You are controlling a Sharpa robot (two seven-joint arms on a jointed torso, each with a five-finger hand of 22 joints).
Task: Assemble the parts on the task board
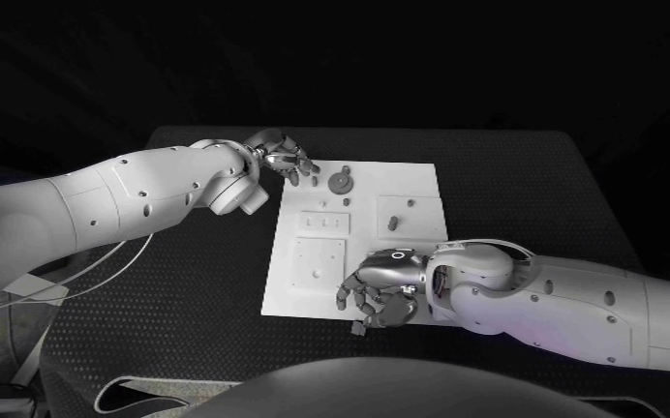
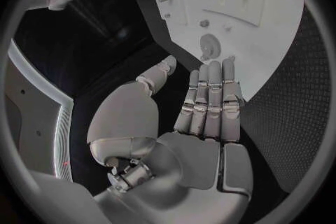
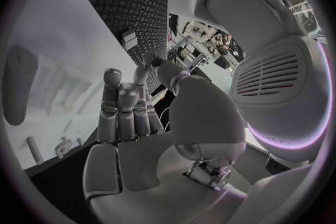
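The left hand (image 1: 284,160) is seen at the far left corner of the task board (image 1: 419,186), above the edge where the white plate meets the black table (image 1: 182,283). In the left wrist view its fingers (image 2: 210,101) are held straight and pressed side by side, with the thumb apart; nothing is gripped.

Just beside this hand, on the far part of the board, a round grey part (image 1: 340,182) lies flat. Further right, a small elongated grey part (image 1: 395,221) lies on the board, its long axis running roughly from the near side to the far side with a slight tilt; which end is the head cannot be told. Shallow square recesses (image 1: 321,258) are marked in the left half of the plate.

The right hand (image 1: 377,292) is placed over the near edge of the board, fingers (image 3: 125,106) loosely curled and close together, with no part held.

The step in hand is judged to be a reach for a loose part. It is best done by lowering the fingers squarely over the part, so that it is pinched across its short width and not pushed along the plate.
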